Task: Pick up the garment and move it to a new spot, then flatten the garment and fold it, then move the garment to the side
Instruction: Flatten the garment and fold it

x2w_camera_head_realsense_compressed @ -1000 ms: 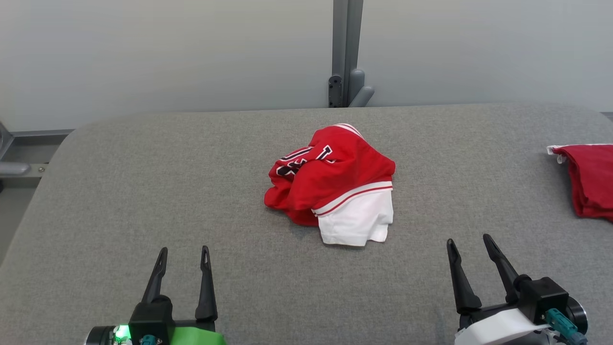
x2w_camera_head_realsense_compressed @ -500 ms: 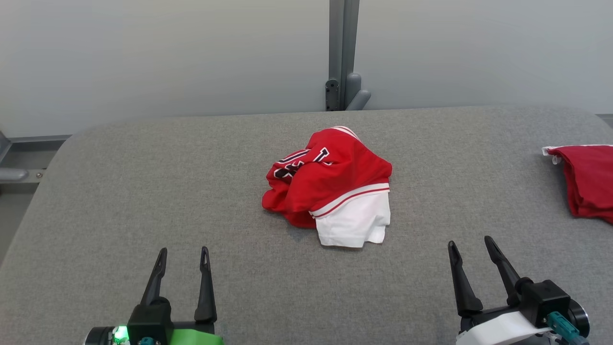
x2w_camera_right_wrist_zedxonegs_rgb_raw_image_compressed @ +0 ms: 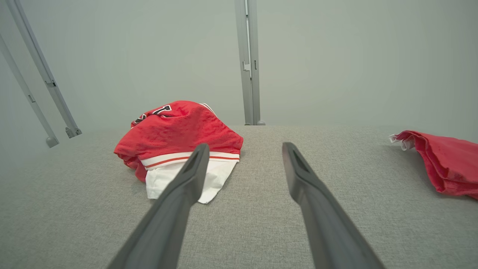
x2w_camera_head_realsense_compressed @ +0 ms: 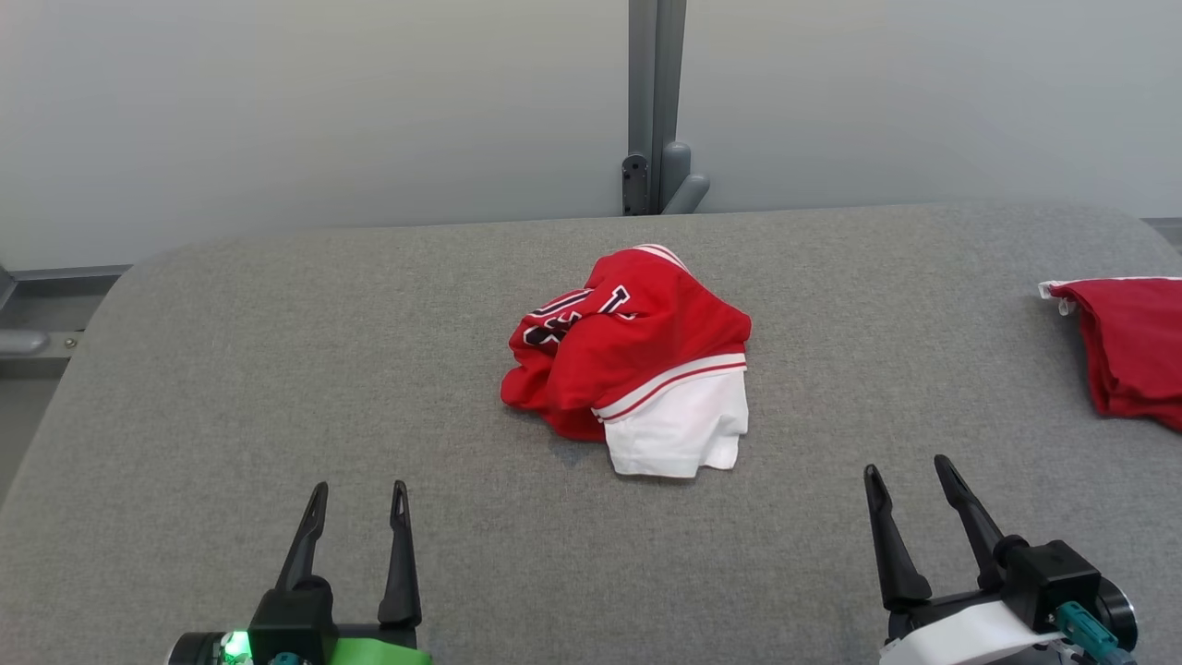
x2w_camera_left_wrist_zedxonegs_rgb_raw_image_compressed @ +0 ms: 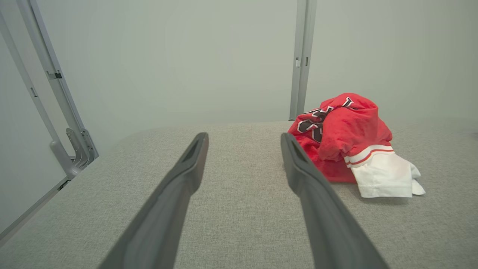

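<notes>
A crumpled red garment (x2w_camera_head_realsense_compressed: 628,346) with black-and-white lettering and a white part below a striped band lies heaped in the middle of the grey padded table (x2w_camera_head_realsense_compressed: 231,369). The left wrist view has the garment (x2w_camera_left_wrist_zedxonegs_rgb_raw_image_compressed: 343,130) ahead to the right, and in the right wrist view the garment (x2w_camera_right_wrist_zedxonegs_rgb_raw_image_compressed: 179,130) sits ahead to the left. My left gripper (x2w_camera_head_realsense_compressed: 358,492) hovers open near the table's front left, well short of the heap. At the front right my right gripper (x2w_camera_head_realsense_compressed: 907,469) also stands open, with nothing between its fingers.
A second red cloth (x2w_camera_head_realsense_compressed: 1131,346) with a white edge lies at the table's right side, also seen as the red cloth (x2w_camera_right_wrist_zedxonegs_rgb_raw_image_compressed: 444,160) in the right wrist view. A grey post with a bracket (x2w_camera_head_realsense_compressed: 651,175) rises behind the table. Metal frame bars (x2w_camera_left_wrist_zedxonegs_rgb_raw_image_compressed: 56,101) stand off the left edge.
The head camera has shifted slightly, sliding the whole scene a little to the left. The garment and both grippers hold their places.
</notes>
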